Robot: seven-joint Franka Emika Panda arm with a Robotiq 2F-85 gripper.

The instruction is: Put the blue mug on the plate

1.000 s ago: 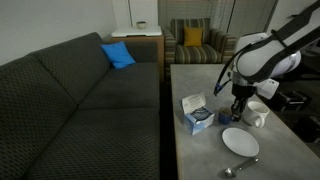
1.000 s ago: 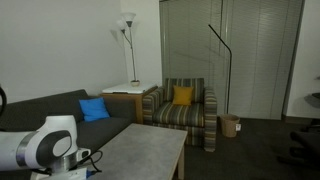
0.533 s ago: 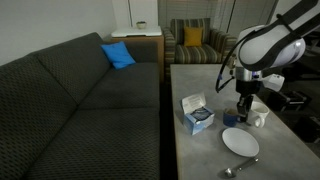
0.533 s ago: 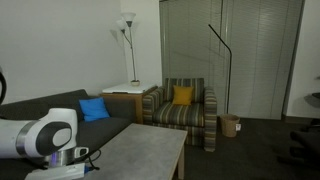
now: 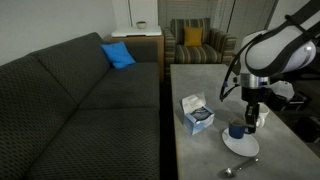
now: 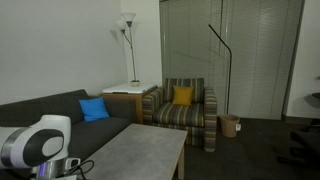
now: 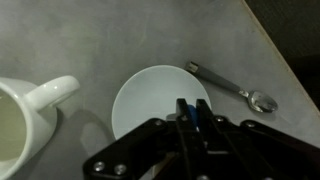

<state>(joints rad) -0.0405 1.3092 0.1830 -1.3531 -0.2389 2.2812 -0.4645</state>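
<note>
The small dark blue mug (image 5: 236,131) hangs just over the far part of the round white plate (image 5: 241,144) near the table's front. My gripper (image 5: 246,123) is shut on the mug's handle. In the wrist view my gripper (image 7: 191,104) points down over the plate (image 7: 150,92), and a strip of the blue mug (image 7: 193,113) shows between the shut fingers. The rest of the mug is hidden by the fingers. I cannot tell whether the mug touches the plate.
A larger white cup (image 7: 22,118) stands beside the plate and is partly hidden by the arm in an exterior view (image 5: 263,116). A metal spoon (image 7: 236,88) lies beside the plate. A blue-and-white box (image 5: 196,114) sits mid-table. A dark sofa (image 5: 80,110) flanks the table.
My gripper has carried the blue mug from beside the white cup toward the table's front and over the plate.
</note>
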